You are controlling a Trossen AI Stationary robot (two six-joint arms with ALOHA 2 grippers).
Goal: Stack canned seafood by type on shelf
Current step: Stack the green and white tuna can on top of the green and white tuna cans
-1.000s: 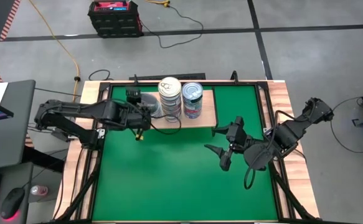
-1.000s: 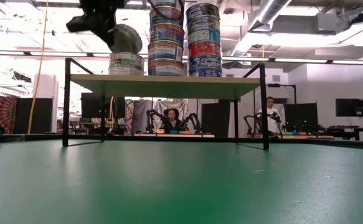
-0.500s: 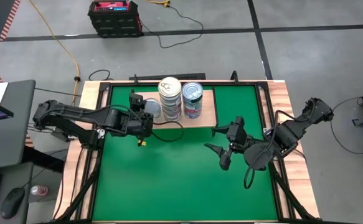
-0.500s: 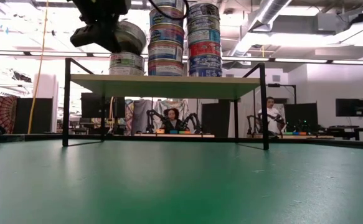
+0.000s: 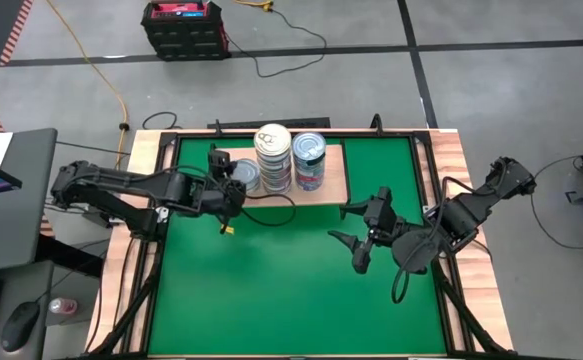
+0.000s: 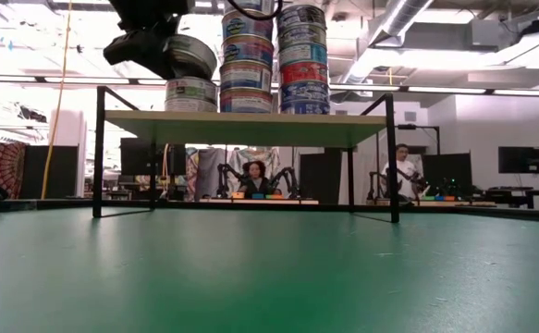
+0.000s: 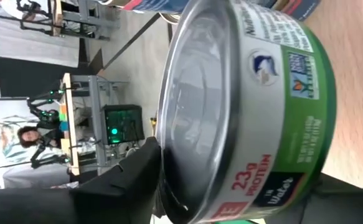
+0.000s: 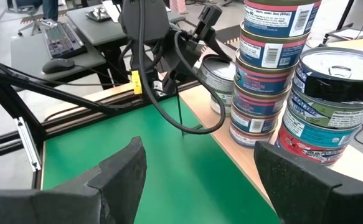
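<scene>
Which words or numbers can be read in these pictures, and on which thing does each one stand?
"23g PROTEIN": on the side label of the green-labelled can between the left gripper's fingers, seen in the left wrist view.
"Water", partly cut off: on the same can's label, below that.
Labels on the two tall stacks of cans on the shelf: too small to read.

Overhead room lights were bright; low view was backlit, washing out the ceiling w/ glare, the shelf (image 6: 246, 127) underside shaded. The can (image 7: 243, 112) lid between the left jaws mirrored the lights. High view was even, soft shadows. The right fingers (image 8: 122, 171) were blurred, close to lens.
</scene>
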